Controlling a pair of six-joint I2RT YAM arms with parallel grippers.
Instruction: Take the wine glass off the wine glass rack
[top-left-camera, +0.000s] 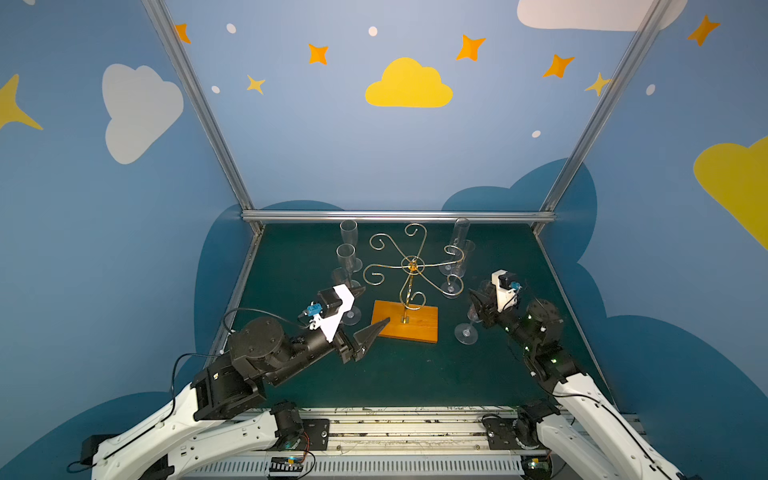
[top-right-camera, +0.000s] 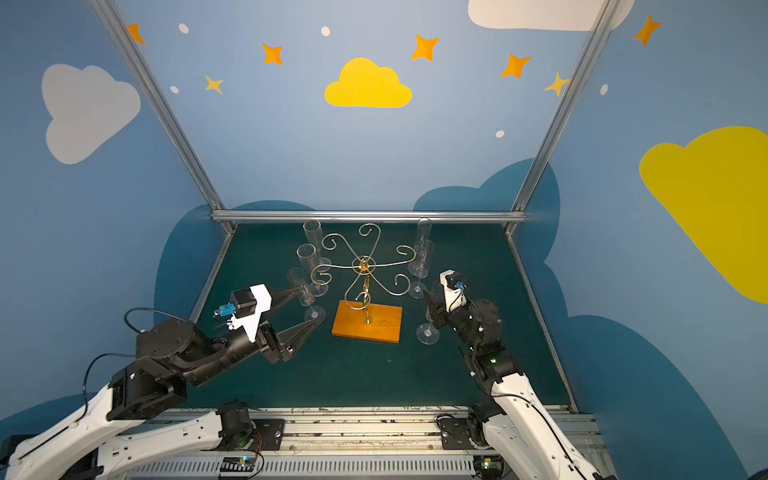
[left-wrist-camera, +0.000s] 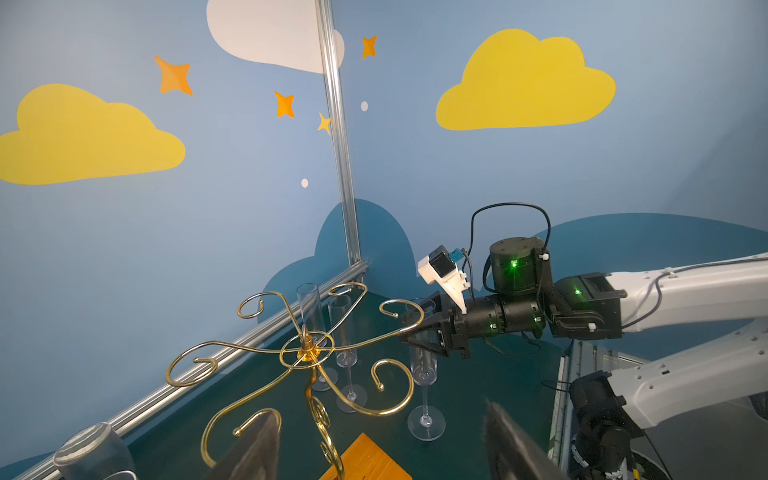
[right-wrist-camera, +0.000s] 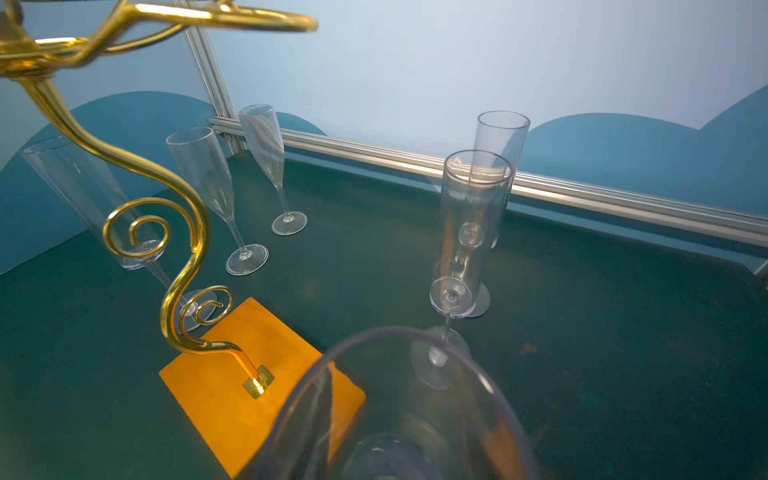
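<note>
Reaching in from the near edge of the green table (top-left-camera: 415, 374), the left tool (top-left-camera: 376, 304) lies low and roughly level, its two dark fingers spread wide with nothing between them. In the left wrist view a clear glass (left-wrist-camera: 89, 444) stands just outside one finger. Across from it, the right tool (top-left-camera: 478, 305) is pinching the bowl of the wine glass (left-wrist-camera: 424, 370), one finger on each side. That glass is upright and off the wine glass rack (top-left-camera: 412, 262), just to the right of the rack's wooden base (top-left-camera: 415, 324). Its round foot is down at the table, though whether it touches the surface cannot be told. The base sits between the two tools, and from it a wavy gold post rises to a hub where six wire arms fan out, each ending in a curl. Beyond the left tool, two other glasses (top-left-camera: 345, 254) stand upright in a row leading toward the back, left of the rack. On the rack's right, two more glasses (top-left-camera: 460, 232) stand near the back, one partly behind the other. An aluminium rail (top-left-camera: 395, 216) edges the far side of the table, and behind it rises a blue wall (top-left-camera: 332, 145) painted with clouds and stars.
</note>
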